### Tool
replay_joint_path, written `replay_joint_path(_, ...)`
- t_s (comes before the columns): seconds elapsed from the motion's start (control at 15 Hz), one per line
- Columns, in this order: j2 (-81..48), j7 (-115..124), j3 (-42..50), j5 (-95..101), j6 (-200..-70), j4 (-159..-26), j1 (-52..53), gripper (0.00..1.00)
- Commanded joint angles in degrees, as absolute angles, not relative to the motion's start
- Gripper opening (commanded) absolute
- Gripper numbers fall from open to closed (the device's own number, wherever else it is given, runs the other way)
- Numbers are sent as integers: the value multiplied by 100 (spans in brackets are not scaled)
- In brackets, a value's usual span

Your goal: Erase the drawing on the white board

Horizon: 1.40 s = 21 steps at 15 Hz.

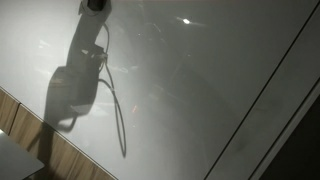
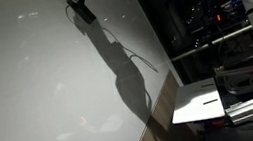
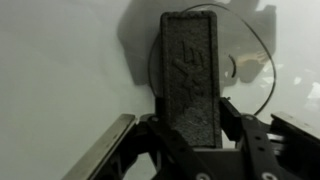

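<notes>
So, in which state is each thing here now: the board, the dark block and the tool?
White board: glossy, with shadows on it; a thin round line drawing visible.
Eraser block: clamped in the tool, broad face toward the board; contact cannot be told.
Tool: shut on the eraser block.

My pictures are dim and grainy. The glossy white board [image 1: 200, 90] reads grey, with small glare spots [image 1: 185, 20] near one edge. My long dark shadow [image 1: 70, 90] [image 2: 129, 85] crosses it in both exterior views. At the wrist, the eraser [image 3: 190, 70] looks soft against washed-out brightness.
</notes>
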<state>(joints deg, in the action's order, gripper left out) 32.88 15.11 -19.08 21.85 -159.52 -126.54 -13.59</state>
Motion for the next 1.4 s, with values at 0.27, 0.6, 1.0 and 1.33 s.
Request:
replay_joint_path(0.27, 3416, 1312, -1696, 2241, -15835, -13506, -1258, 30)
replay_joint_path(0.6, 3500, 1372, -1778, 2277, -15819, -13566, -1274, 30)
replay_joint_path(1.0, 3728, 914, -1408, 2126, -15343, -14733, -876, 30)
replay_joint_path(1.33, 3723, 471, -944, 2144, -15383, -16007, -716, 30)
